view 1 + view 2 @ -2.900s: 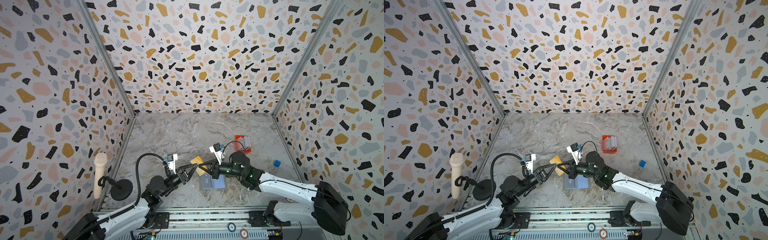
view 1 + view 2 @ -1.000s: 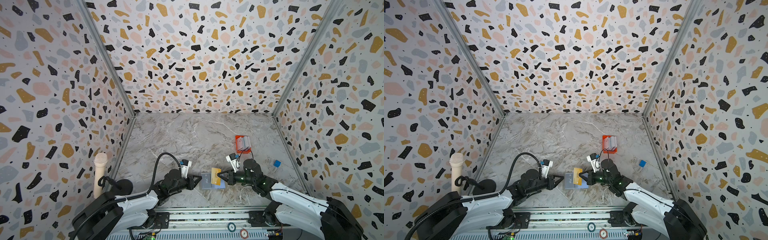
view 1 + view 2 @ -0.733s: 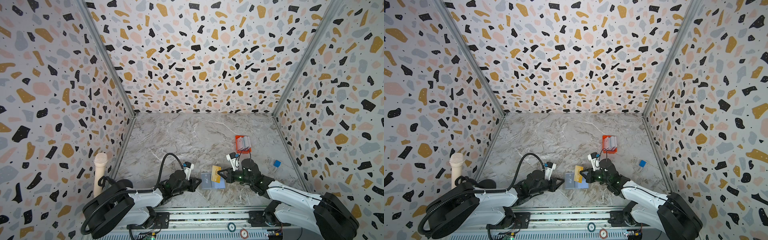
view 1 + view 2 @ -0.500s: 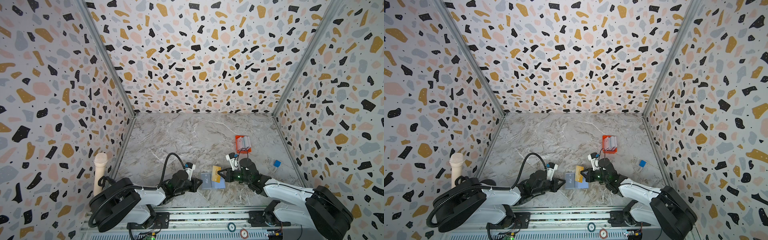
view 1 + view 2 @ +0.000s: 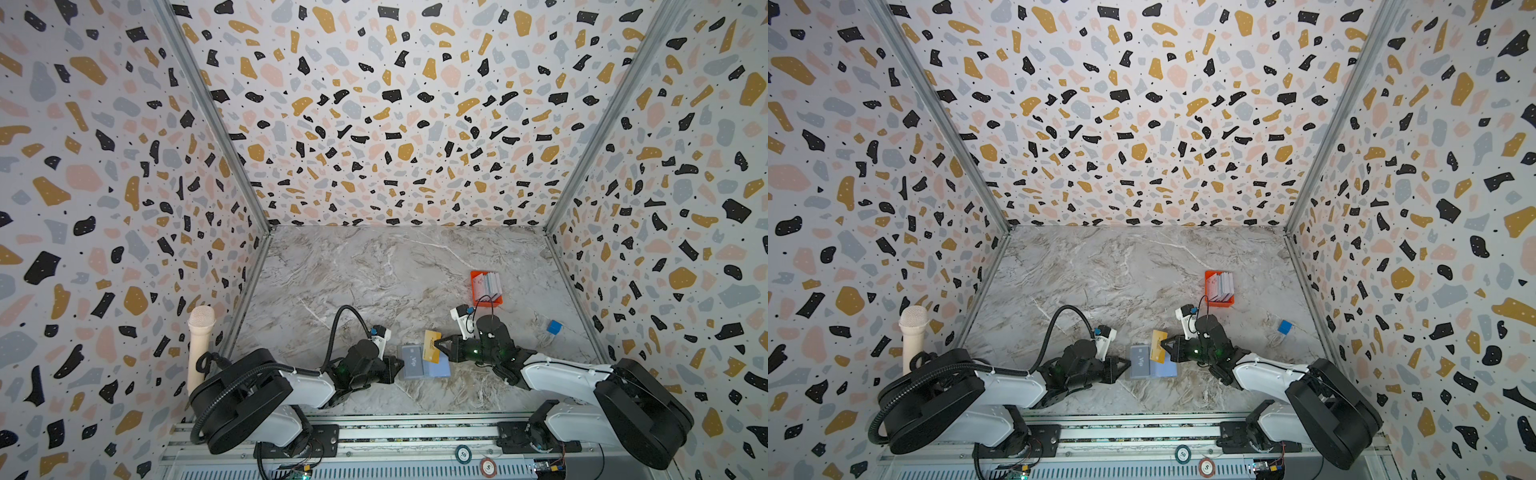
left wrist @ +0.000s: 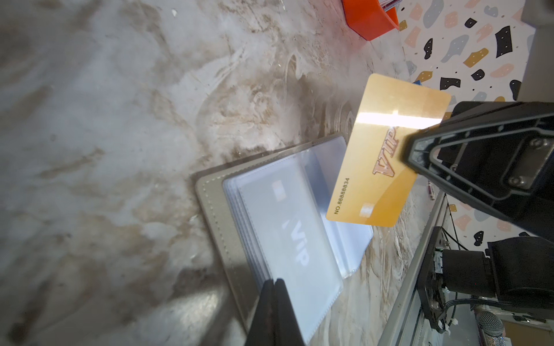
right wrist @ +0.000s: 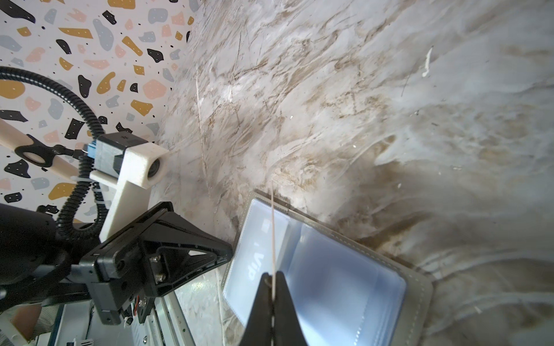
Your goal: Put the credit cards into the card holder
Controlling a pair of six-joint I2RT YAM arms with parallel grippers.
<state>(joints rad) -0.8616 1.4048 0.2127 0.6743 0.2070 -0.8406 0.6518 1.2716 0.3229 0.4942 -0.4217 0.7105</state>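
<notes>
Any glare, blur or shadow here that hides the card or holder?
Left wrist view: a glare band crosses the gold card, "VIP" readable all the same; the card holder is soft, blurriest nearest the lens. Right wrist view: the card shows edge-on as a thin line, the holder's pockets look washed out, a shadow darkens the table beside it. Both top views: sharp, evenly lit.

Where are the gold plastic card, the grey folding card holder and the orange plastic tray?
Gold plastic card (image 6: 380, 155): left wrist view, card face.
Grey folding card holder (image 6: 211, 209): left wrist view, stitched cover.
Orange plastic tray (image 6: 368, 24): left wrist view, outer wall.
</notes>
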